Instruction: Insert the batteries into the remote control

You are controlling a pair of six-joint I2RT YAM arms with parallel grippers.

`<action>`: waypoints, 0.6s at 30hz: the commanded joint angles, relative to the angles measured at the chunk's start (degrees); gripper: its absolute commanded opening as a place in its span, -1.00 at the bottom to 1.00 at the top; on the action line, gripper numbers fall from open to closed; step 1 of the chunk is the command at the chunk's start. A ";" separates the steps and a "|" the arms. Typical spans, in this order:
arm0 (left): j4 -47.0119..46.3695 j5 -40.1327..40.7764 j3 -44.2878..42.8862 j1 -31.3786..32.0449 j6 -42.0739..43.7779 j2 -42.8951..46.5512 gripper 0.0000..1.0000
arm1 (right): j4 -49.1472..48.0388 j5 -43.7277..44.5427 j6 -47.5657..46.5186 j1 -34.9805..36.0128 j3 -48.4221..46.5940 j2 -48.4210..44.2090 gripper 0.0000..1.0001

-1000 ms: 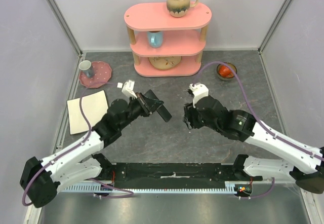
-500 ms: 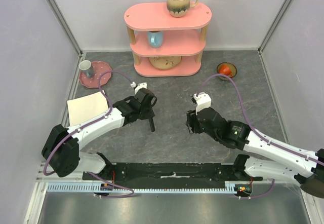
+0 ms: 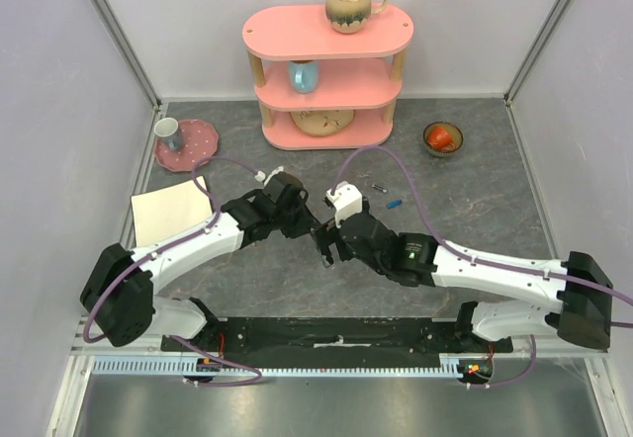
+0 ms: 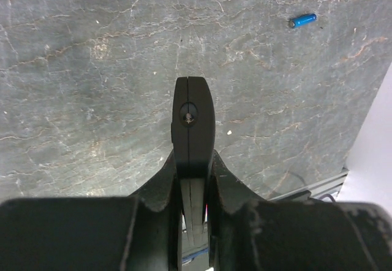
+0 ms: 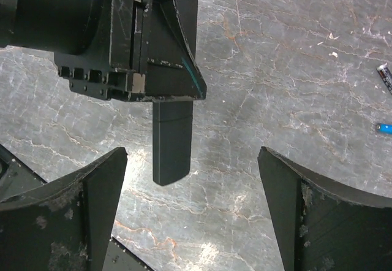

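**A:** So, what sits along the left edge?

**B:** A white sheet [image 3: 170, 215] lies flat near the left wall, with a dotted red plate [image 3: 198, 146] behind it. Bare bench [image 3: 475, 210] runs from the sheet to the arms.

**A:** And the left hand?

**B:** The left hand [image 4: 193, 170] is clamped tight on the remote control [image 5: 171, 145], over the middle of the bench. The bar juts out past the fingertips, rounded end free, clear of the stone.

**A:** The right hand?

**B:** The right hand [image 5: 191, 157] is just beside it, spread wide and gripping nothing. From its wrist camera the remote's free end shows in the gap, nearer one finger [image 5: 92, 216] than the other. I cannot tell if it touches.

**A:** Where are the batteries?

**B:** They are to the right of both hands. The dark grey battery [image 3: 378, 184] and the blue battery [image 3: 394, 203] lie near each other but apart. Beyond them the bench is bare as far as the right wall, apart from a bowl [image 3: 442, 138] near the back edge.
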State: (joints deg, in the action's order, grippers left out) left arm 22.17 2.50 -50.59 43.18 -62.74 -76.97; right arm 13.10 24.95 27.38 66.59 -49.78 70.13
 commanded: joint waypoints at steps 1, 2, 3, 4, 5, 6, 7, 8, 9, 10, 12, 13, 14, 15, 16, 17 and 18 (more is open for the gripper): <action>-2.05 -1.88 -1.62 0.33 -5.29 2.26 -0.96 | -4.14 4.13 -1.62 1.35 -3.65 2.81 0.91; -2.13 -2.24 -1.53 0.33 -5.46 2.44 -0.96 | -2.92 4.84 -1.71 1.44 -4.88 3.78 0.91; -2.22 -2.24 -1.44 0.24 -6.16 2.52 -0.96 | -2.65 5.45 -2.15 1.61 -5.24 5.44 0.88; -2.40 -3.54 -1.27 0.33 -6.69 2.79 -0.96 | -2.73 5.98 -2.41 1.70 -5.33 5.98 0.86; -2.49 -4.25 -1.18 0.33 -7.48 2.96 -0.96 | -3.17 6.16 -2.59 1.96 -5.24 6.42 0.83; -2.66 -4.61 -1.01 0.33 -8.01 2.97 -0.96 | -3.61 6.42 -2.68 2.23 -5.15 7.29 0.78; -2.92 -4.96 -0.92 0.33 -8.27 3.23 -0.96 | -4.22 6.60 -2.85 2.32 -5.15 7.74 0.75; -3.01 -5.66 -0.92 0.24 -8.80 3.40 -0.96 | -4.23 7.04 -2.94 2.32 -5.24 8.61 0.71; -3.10 -5.93 -0.92 0.24 -8.98 3.58 -0.97 | -4.23 7.04 -3.03 2.49 -5.33 9.14 0.62; -3.10 -6.19 -0.92 0.33 -9.15 3.67 -0.96 | -4.14 7.39 -3.12 2.58 -5.50 9.58 0.59; -3.10 -6.46 -0.92 0.33 -9.51 4.46 -0.96 | -3.88 8.27 -3.21 2.58 -5.50 10.64 0.47; -3.19 -6.46 -1.00 0.33 -9.51 4.81 -0.96 | -3.87 8.45 -3.29 2.58 -5.33 10.90 0.42; -3.19 -6.46 -1.00 0.33 -9.59 5.42 -0.96 | -3.79 8.62 -3.55 2.58 -5.24 11.26 0.36; -3.36 -6.54 -1.00 0.33 -9.51 5.69 -0.96 | -3.70 8.36 -3.82 2.58 -5.15 11.35 0.16; -3.63 -6.55 -1.00 0.33 -9.51 5.86 -0.97 | -3.87 8.01 -3.91 2.67 -5.07 11.43 0.02; -3.89 -6.55 -0.92 0.33 -9.42 6.04 -0.96 | -3.87 7.84 -4.08 2.67 -4.98 11.26 -0.13; -4.15 -6.46 -0.83 0.33 -9.24 6.22 -0.96 | -3.96 7.05 -4.43 2.76 -4.89 10.91 -0.46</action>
State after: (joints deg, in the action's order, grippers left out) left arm 21.02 -2.68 -50.59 43.27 -69.82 -73.10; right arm 11.16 30.81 23.88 68.90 -52.82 81.47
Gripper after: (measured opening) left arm 0.188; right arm 0.498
